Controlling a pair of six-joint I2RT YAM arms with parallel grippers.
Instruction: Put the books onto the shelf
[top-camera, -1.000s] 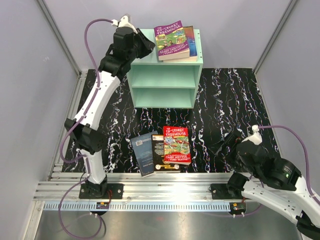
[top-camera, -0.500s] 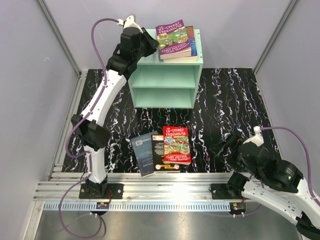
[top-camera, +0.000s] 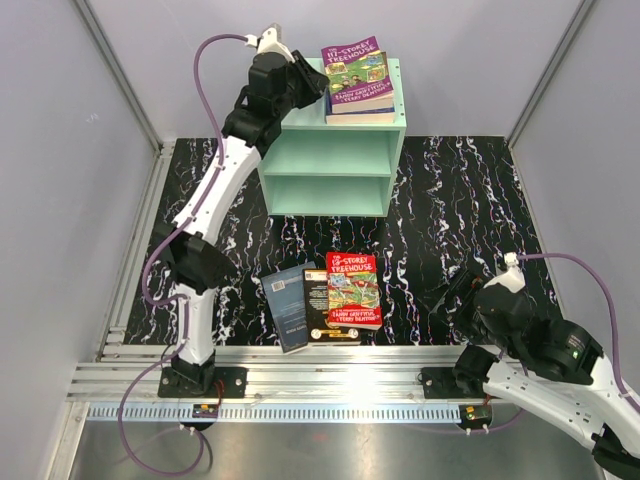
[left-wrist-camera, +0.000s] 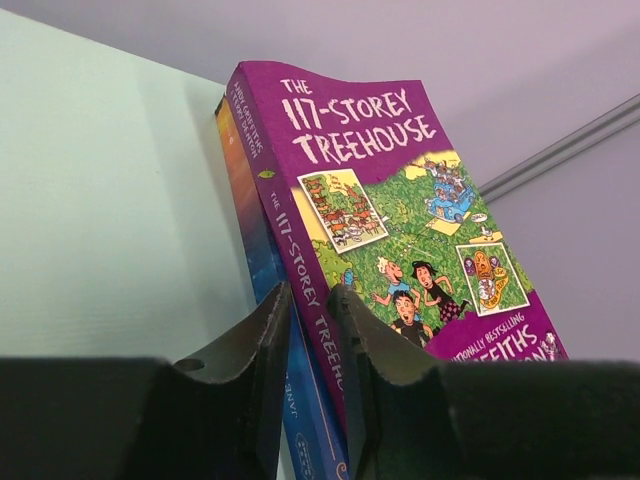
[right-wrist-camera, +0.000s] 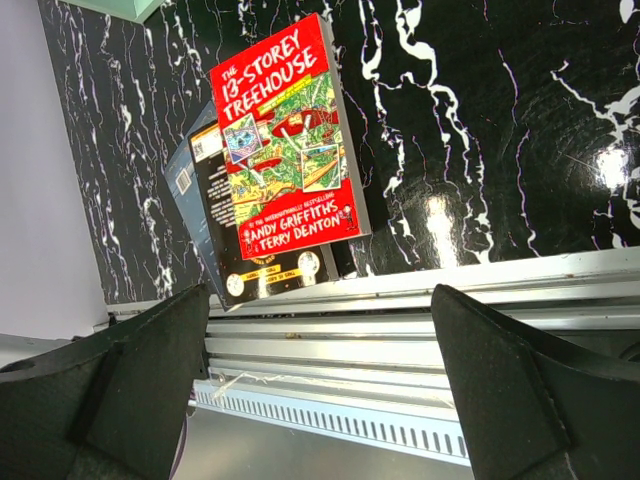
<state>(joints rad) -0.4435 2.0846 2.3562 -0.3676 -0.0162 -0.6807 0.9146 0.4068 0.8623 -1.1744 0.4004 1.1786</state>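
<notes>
The mint-green shelf (top-camera: 330, 160) stands at the back of the mat. A purple Treehouse book (top-camera: 356, 72) lies on its flat top, over a dark blue book (left-wrist-camera: 262, 270). My left gripper (top-camera: 318, 82) sits at the left side of that stack. Its fingers (left-wrist-camera: 262, 340) are almost shut against the spines, with only a narrow slit between them and nothing gripped. A red Treehouse book (top-camera: 352, 288), a black book (top-camera: 318, 300) and a slate-blue book (top-camera: 285, 300) lie overlapping near the front. My right gripper (top-camera: 450, 290) hangs open to their right, low over the front rail.
The shelf's two compartments hold nothing that I can see. A grooved aluminium rail (top-camera: 330, 380) runs along the near edge below the floor books. Grey walls close in the black marbled mat (top-camera: 460, 200) on both sides and behind.
My left arm has swung right along the shelf top, and the purple book has slid right and straightened over the blue one. The right arm has not moved.
</notes>
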